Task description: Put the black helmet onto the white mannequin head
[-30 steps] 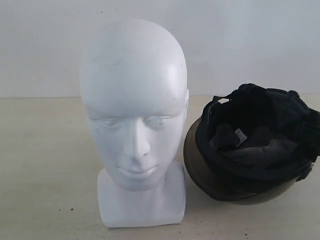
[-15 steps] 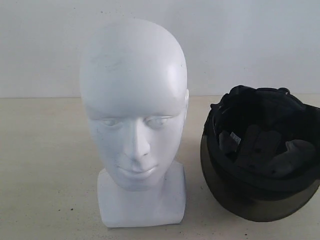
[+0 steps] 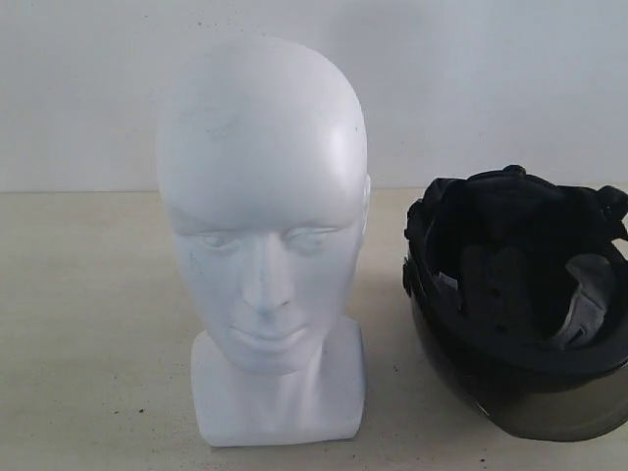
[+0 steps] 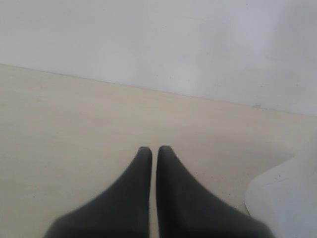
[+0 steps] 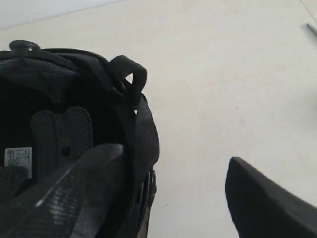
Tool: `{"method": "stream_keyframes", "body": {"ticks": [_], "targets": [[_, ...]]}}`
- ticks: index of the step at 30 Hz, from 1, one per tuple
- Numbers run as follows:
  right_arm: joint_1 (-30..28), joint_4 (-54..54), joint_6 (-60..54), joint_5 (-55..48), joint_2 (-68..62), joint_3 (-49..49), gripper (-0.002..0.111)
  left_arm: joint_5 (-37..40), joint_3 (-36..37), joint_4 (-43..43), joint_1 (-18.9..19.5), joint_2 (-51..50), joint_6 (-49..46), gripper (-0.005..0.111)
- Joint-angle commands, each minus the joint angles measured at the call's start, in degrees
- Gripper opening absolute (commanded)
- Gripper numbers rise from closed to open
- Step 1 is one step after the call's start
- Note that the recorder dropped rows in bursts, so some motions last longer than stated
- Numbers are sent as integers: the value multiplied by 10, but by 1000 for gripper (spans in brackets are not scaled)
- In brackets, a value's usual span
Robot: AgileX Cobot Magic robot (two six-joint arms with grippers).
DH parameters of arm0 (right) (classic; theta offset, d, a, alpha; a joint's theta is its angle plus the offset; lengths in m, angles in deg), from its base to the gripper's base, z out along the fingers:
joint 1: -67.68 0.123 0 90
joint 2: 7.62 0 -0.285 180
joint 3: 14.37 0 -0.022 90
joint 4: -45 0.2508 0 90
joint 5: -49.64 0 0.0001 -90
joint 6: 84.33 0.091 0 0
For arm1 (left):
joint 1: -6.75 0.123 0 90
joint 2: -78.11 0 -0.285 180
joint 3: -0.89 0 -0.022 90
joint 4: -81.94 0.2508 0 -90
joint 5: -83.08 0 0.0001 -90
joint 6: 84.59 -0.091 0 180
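The white mannequin head [image 3: 263, 196] stands upright on its squarish base, facing the exterior camera, left of centre. To its right the black helmet [image 3: 520, 294] lies with its padded opening turned up and toward the camera, and its smoky visor [image 3: 559, 407] is low at the front. Neither gripper shows in the exterior view. My right gripper [image 5: 174, 156] is open and straddles the rim of the helmet [image 5: 64, 99], one finger inside the shell and the other apart over bare table. My left gripper [image 4: 154, 148] is shut and empty above the table, the mannequin head [image 4: 290, 198] beside it.
Everything rests on a pale beige table [image 3: 88, 324] backed by a plain white wall [image 3: 491, 78]. A black strap loop [image 5: 131, 74] sticks up from the helmet's rim. The helmet reaches the right edge of the exterior view.
The helmet has slid to the right, away from the mannequin head, and turned so its opening and visor face the camera more. The head has not moved.
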Motion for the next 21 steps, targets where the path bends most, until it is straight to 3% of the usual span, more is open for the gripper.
{"method": "stream_keyframes", "body": {"ticks": [1, 8, 13, 21], "targets": [[51, 12, -111, -63, 36, -17, 74, -3, 2, -3, 1, 1, -3, 5], [200, 162, -274, -131, 57, -17, 74, -3, 2, -3, 1, 1, -3, 5], [296, 169, -274, -93, 42, -17, 74, -3, 2, -3, 1, 1, -3, 5], [340, 177, -249, -42, -43, -17, 74, -3, 2, -3, 1, 1, -3, 5]]}}
